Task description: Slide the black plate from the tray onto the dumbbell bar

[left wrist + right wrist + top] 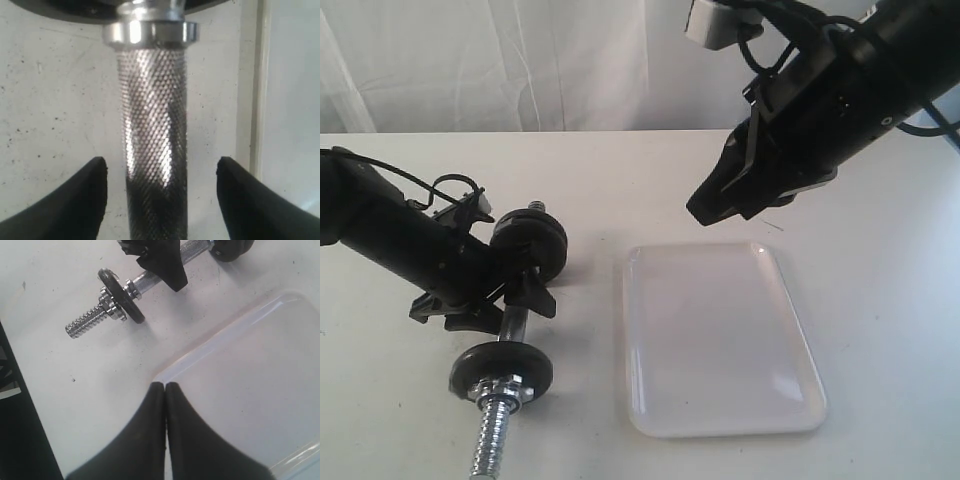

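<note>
Left gripper [162, 167] is open around the dumbbell bar [155, 125]. Both black fingers [75, 205] sit either side of the knurled chrome section, with a clear gap each side and no contact visible. Past the knurling there's a smooth chrome shoulder ring [150, 32], then the edge of a black disc [60, 11] hard against it. Speckled white worktop [55, 100] underneath. The white tray [256, 100] rim runs parallel to the bar, beyond one finger.

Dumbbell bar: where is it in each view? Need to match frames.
Exterior: dumbbell bar lies lower left on the table, left of the tray.
Left wrist: its knurled middle fills the frame's centre, inside the open left gripper.
Right wrist: it lies beyond the shut right gripper, past the tray's corner.
Shared landmark: the white tray's rim, beside the bar in all three.
</note>
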